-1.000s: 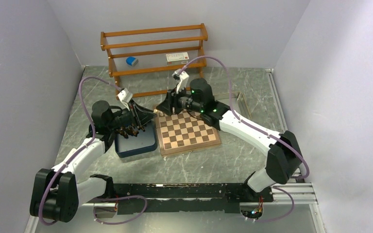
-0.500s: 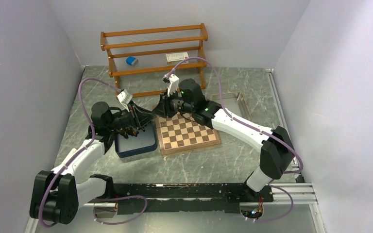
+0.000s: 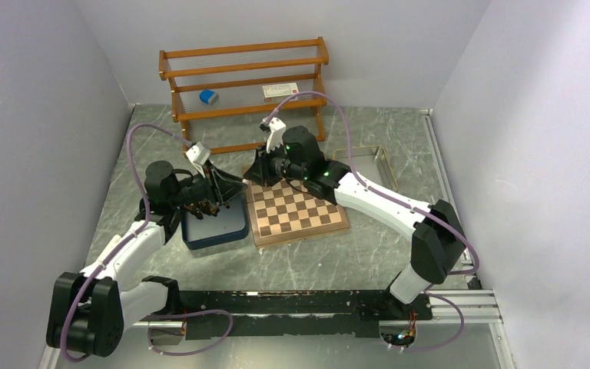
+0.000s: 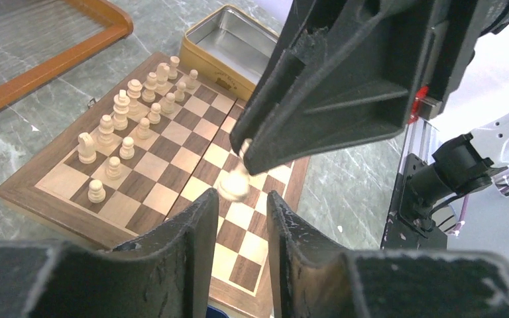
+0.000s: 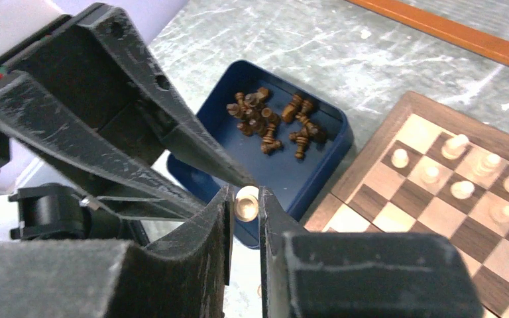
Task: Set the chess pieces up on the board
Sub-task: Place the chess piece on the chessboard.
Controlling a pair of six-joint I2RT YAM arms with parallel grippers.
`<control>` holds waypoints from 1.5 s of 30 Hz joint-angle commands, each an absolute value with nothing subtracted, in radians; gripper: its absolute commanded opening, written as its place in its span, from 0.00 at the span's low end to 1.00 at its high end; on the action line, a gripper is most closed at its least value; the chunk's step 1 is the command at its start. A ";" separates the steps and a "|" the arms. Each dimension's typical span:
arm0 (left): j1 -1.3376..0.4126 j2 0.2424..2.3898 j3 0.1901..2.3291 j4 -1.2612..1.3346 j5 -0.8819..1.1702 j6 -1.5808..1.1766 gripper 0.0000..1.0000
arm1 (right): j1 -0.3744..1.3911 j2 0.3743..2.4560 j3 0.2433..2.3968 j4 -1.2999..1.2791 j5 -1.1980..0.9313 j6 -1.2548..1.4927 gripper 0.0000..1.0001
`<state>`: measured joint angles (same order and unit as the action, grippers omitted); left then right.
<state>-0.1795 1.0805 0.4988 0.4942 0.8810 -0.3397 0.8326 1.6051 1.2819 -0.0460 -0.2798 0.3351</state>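
The right gripper (image 5: 244, 195) was shut tight on one cream piece (image 5: 246, 204). The piece sat between its two fingertips. It was up in the air, near the far left corner of the board (image 3: 299, 214).

The left gripper (image 4: 238, 207) pointed at that same piece from the other side. Its two fingers (image 4: 199, 228) stood a little apart, with a gap between them. The cream piece was just past the tips. I could not see the left fingers touching it. So the left hand was open and held nothing.

The board lay flat in the middle of the table (image 3: 315, 261). Many other cream pieces (image 4: 136, 109) stood on it. They were upright in two rows along the board's far edge, the edge closest to the wooden rack (image 3: 242, 84). The rest of the squares were bare.

A navy tray (image 5: 285, 172) sat just beside the board's left edge. A heap of dark pieces (image 5: 268, 122) lay in it, tipped over on their sides at the tray's far end.

A shiny metal tin (image 4: 238, 43) sat by the board's far right corner. The rack stood along the far edge of the table.
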 commanded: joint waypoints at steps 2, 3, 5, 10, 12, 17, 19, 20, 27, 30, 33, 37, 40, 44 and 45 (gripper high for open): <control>-0.173 1.044 0.536 0.442 0.866 -0.296 0.39 | 0.830 1.587 1.293 -0.070 -0.166 0.322 0.12; -0.173 1.036 0.533 0.431 0.861 -0.289 0.40 | 0.829 1.591 1.300 -0.074 -0.151 0.320 0.12; -0.173 1.021 0.527 0.411 0.857 -0.266 0.41 | 0.829 1.605 1.320 -0.084 -0.120 0.309 0.12; -0.173 0.972 0.522 0.312 0.837 -0.186 0.50 | 0.825 1.665 1.387 -0.114 -0.051 0.282 0.12; -0.173 0.948 0.523 0.260 0.825 -0.141 0.63 | 0.825 1.702 1.423 -0.120 -0.031 0.273 0.12; -0.175 0.873 0.512 0.173 0.801 -0.055 1.00 | 0.824 1.805 1.509 -0.146 0.016 0.249 0.12; -0.175 0.843 0.508 0.150 0.795 -0.033 1.00 | 0.824 1.842 1.533 -0.141 0.037 0.238 0.11; -0.176 0.829 0.509 0.132 0.794 -0.022 1.00 | 0.824 1.862 1.545 -0.140 0.048 0.232 0.11; -0.190 0.725 0.527 -0.036 0.710 0.114 1.00 | 0.825 2.021 1.676 -0.189 0.140 0.169 0.11; -0.203 0.703 0.546 -0.086 0.681 0.141 1.00 | 0.825 2.077 1.718 -0.209 0.183 0.152 0.11; -0.215 0.693 0.554 -0.111 0.666 0.157 1.00 | 0.825 2.126 1.754 -0.218 0.205 0.144 0.11; -0.221 0.682 0.561 -0.126 0.649 0.169 1.00 | 0.825 2.170 1.775 -0.214 0.217 0.137 0.11; -0.224 0.683 0.560 -0.123 0.651 0.167 1.00 | 0.824 2.200 1.794 -0.223 0.226 0.137 0.11; -0.224 0.686 0.561 -0.125 0.646 0.166 1.00 | 0.824 2.217 1.793 -0.217 0.240 0.138 0.11; -0.224 0.686 0.561 -0.125 0.645 0.167 1.00 | 0.824 2.220 1.791 -0.215 0.243 0.138 0.11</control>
<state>-0.2180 0.6933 0.5285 -0.1108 0.6613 0.1509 0.8257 2.2032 1.7618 -0.2165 0.2043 0.1490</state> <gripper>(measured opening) 0.995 0.188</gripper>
